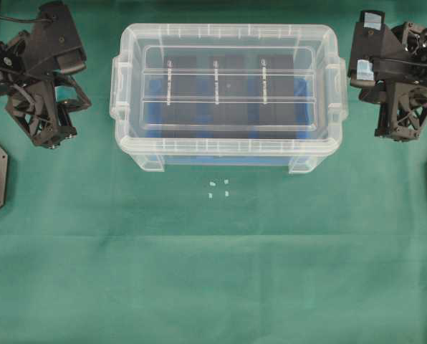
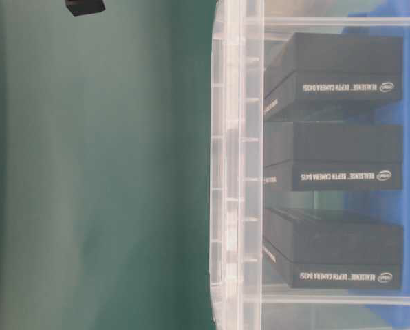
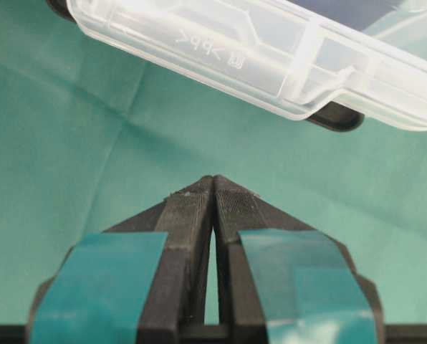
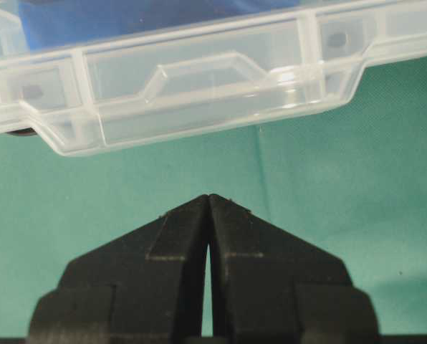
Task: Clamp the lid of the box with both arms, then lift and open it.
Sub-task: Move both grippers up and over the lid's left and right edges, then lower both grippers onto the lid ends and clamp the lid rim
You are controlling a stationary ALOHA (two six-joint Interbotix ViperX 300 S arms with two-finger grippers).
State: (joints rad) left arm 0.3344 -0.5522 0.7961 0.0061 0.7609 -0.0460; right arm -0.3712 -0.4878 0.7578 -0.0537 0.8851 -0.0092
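Two black lattice-framed arms flank the deep clear plastic box (image 1: 228,154) overhead — flat clear ribbed lid (image 1: 228,86) seated on it, three slim black boxes (image 1: 229,89) inside, green-clothed bench (image 1: 213,272) beneath. Left wrist: teal-taped left gripper (image 3: 213,188) pressed together, short of the box's end lug. Right wrist: plain black right gripper (image 4: 208,204) likewise closed — apart from the box.

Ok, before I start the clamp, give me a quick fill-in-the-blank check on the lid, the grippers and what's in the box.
1. The lid is ____ the box.
2. Both the left gripper and the right gripper are ____.
3. The box holds ____ slim black boxes.
4. Neither gripper is ____ the lid.

Missing words: on; shut; three; touching
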